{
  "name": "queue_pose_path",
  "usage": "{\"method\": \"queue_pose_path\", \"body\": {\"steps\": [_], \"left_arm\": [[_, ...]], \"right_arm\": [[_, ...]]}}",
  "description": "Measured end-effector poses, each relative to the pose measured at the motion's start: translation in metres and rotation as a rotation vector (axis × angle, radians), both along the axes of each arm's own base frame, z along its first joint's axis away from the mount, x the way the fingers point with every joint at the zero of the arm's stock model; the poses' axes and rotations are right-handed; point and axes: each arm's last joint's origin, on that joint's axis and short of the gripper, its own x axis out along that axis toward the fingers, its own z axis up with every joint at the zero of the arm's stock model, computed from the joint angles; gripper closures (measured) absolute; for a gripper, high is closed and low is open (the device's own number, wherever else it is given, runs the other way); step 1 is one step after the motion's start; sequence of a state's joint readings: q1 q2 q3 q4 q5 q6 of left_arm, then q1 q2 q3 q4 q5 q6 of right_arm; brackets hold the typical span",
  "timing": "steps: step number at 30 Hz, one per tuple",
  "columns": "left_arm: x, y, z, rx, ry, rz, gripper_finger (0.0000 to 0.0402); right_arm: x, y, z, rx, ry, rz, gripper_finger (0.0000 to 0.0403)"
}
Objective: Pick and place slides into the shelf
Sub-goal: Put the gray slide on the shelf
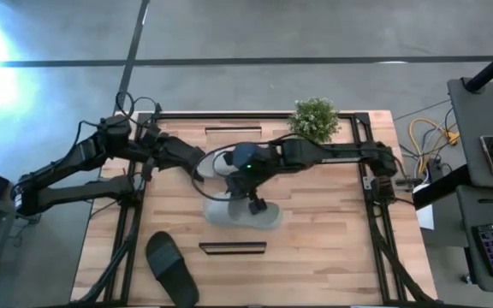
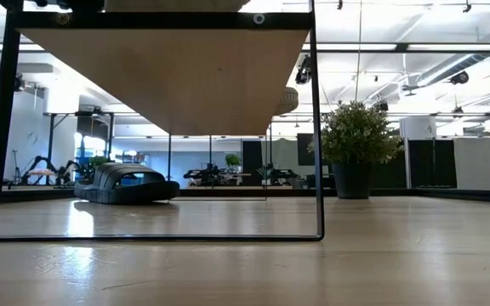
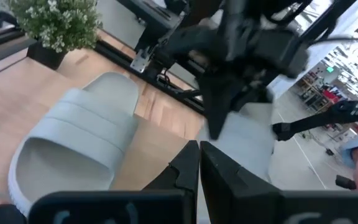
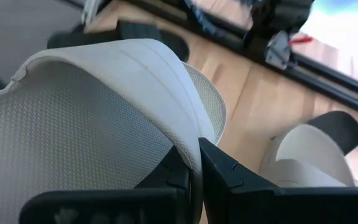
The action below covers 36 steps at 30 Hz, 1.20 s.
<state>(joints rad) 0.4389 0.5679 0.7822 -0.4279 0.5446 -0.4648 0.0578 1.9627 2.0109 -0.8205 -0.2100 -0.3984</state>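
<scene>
Pale wood-plank table (image 1: 332, 231) sits in the middle of the overhead frame. At centre, the right gripper (image 4: 194, 163) pinches a light grey slide's (image 4: 92, 118) smooth strap over its dimpled footbed. Left gripper (image 3: 199, 163), centre-left, is clenched empty. Black slide (image 1: 171, 268) lies lower left.

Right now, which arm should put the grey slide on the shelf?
The right arm. Its fingers are already shut on a light grey slide. The left gripper is shut and holds nothing.
</scene>
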Motion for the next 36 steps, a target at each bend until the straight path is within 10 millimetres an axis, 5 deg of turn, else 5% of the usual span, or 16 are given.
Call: {"method": "queue_pose_path", "body": {"steps": [10, 26, 36], "left_arm": [[-0.004, -0.002, 0.001, 0.017, -0.016, -0.001, 0.0402], [0.002, 0.001, -0.003, 0.053, 0.013, -0.010, 0.0402], [0.009, 0.004, -0.006, 0.062, 0.038, -0.015, 0.0402]], "right_arm": [[0.027, 0.000, -0.022, -0.087, 0.045, 0.036, 0.0386], [0.014, -0.003, -0.028, -0.142, 0.194, -0.028, 0.0231], [-0.006, -0.007, -0.025, -0.121, 0.359, -0.145, 0.0214]]}}
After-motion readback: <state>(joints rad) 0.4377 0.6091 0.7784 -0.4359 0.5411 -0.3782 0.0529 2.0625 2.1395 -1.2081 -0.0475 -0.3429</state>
